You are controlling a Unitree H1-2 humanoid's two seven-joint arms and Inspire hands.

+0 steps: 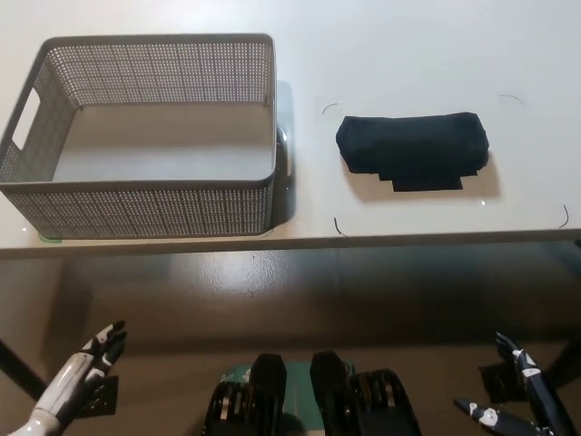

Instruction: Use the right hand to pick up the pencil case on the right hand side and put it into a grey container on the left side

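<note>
On the white table (408,36), toward ten o'clock from the middle of the head view, stands the grey container (145,207), a rectangular basket with perforated mesh walls and a cut-out handle slot in its nine o'clock end. Its inside shows only its pale floor; nothing lies in it. It sits upright, its near wall running close along the table's front edge, and a small green mark shows under its lower corner at about eight o'clock.

Toward two o'clock from the middle lies the pencil case (413,145), a dark, soft, oblong pouch resting flat on the table, well apart from the container and fully outside it. A flat dark tab pokes out from under its near side. Thin curved marks on the tabletop ring the area around the pouch.

Both hands hang below the table's front edge, well clear of everything on it. The white left hand (80,372) sits at seven o'clock, fingers spread apart and holding nothing. The black right hand (517,400) sits at five o'clock, partly cut by the frame edge, its visible fingers also spread apart and empty.
</note>
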